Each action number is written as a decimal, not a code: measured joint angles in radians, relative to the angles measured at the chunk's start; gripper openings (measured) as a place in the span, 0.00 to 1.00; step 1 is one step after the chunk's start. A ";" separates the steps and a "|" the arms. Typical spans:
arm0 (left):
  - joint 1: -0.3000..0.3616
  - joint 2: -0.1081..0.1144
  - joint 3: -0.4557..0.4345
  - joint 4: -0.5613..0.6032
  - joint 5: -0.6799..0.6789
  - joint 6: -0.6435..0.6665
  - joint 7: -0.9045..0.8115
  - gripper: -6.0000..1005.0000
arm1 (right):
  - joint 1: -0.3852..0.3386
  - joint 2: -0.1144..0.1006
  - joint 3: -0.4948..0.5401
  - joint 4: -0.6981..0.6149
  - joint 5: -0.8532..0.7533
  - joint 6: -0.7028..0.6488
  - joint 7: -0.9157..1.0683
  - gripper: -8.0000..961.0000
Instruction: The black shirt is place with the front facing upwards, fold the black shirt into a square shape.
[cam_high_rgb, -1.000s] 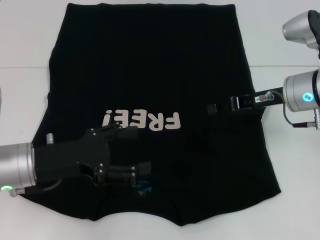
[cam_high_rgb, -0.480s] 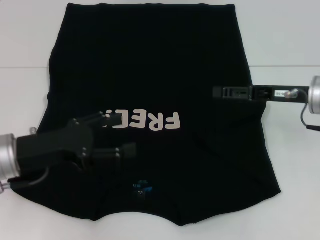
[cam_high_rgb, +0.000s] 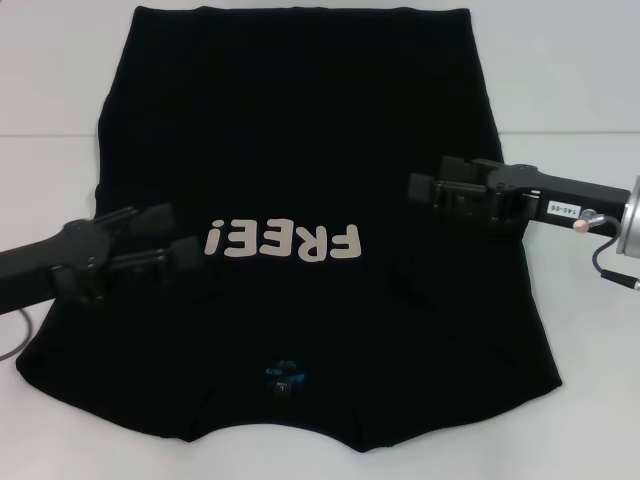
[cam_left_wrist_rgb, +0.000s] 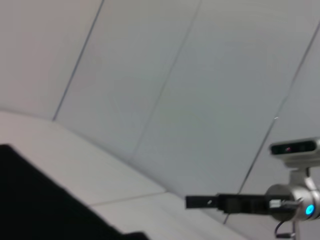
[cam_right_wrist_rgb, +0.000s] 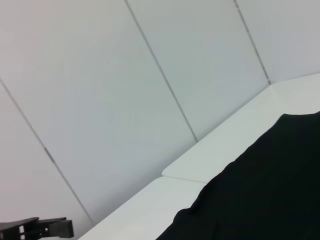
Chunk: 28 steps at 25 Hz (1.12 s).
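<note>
1. Your black shirt (cam_high_rgb: 300, 150) lay flat on the white table (cam_high_rgb: 580, 110), front up, its long axis running away from the robot: collar and blue label (cam_high_rgb: 283, 375) nearest, hem farthest.
2. Your left gripper (cam_high_rgb: 180, 232) reached in over the shirt's left edge beside the "FREE!" lettering (cam_high_rgb: 282, 241), fingers parted, holding nothing.
3. Your right gripper (cam_high_rgb: 430, 177) reached in over the right edge, likewise parted and empty.
</note>
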 joint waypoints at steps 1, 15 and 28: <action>0.007 0.006 0.000 0.005 0.009 -0.006 -0.010 0.94 | 0.000 0.000 0.000 0.000 0.000 0.000 0.000 0.98; 0.114 0.077 -0.007 0.160 0.209 -0.142 -0.230 0.95 | 0.048 -0.021 0.001 0.007 0.000 0.008 0.047 0.98; 0.141 0.095 -0.063 0.151 0.390 -0.276 -0.372 0.95 | 0.062 -0.025 0.007 0.000 0.004 0.008 0.062 0.98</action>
